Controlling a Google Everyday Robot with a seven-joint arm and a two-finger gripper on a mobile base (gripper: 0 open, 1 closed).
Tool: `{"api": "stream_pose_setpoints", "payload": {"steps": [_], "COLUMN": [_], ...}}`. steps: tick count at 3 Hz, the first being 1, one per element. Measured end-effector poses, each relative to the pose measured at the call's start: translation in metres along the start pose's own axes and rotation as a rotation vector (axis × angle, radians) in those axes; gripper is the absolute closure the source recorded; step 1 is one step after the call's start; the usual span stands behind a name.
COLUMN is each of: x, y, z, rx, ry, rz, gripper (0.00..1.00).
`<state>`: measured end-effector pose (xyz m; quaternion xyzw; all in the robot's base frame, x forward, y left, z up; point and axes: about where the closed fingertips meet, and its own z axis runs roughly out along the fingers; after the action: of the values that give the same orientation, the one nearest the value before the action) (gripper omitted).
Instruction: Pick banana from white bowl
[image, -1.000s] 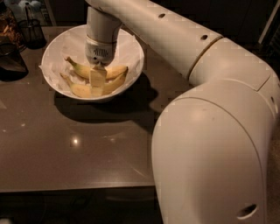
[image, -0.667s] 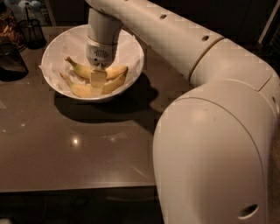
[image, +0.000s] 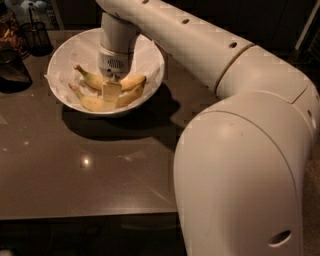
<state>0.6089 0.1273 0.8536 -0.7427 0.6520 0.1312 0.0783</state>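
Gripper (image: 111, 96) is down inside the white bowl (image: 65, 55), which is round and smooth-walled with crumpled paper lining. It sits right on the curved yellow bananas (image: 132, 82) lying across the bowl's floor. How the jaws stand, I cannot tell. Glossy brown table (image: 75, 165) underneath, and a dark glass container (image: 12, 72) at the bowl's nine o'clock.

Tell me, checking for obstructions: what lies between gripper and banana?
Nothing; in the camera view the gripper sits right at the bananas inside the white bowl.
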Motion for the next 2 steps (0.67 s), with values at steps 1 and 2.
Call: {"api": "stream_pose_setpoints", "payload": {"steps": [1, 2], "x": [0.0017, 0.002], "y": [-0.0013, -0.0018], "z": [0.0116, 0.0127], "rx": [-0.026, -0.031], "ry": [-0.011, -0.013], "rz": [0.008, 0.01], "gripper": [0.44, 0.48]}}
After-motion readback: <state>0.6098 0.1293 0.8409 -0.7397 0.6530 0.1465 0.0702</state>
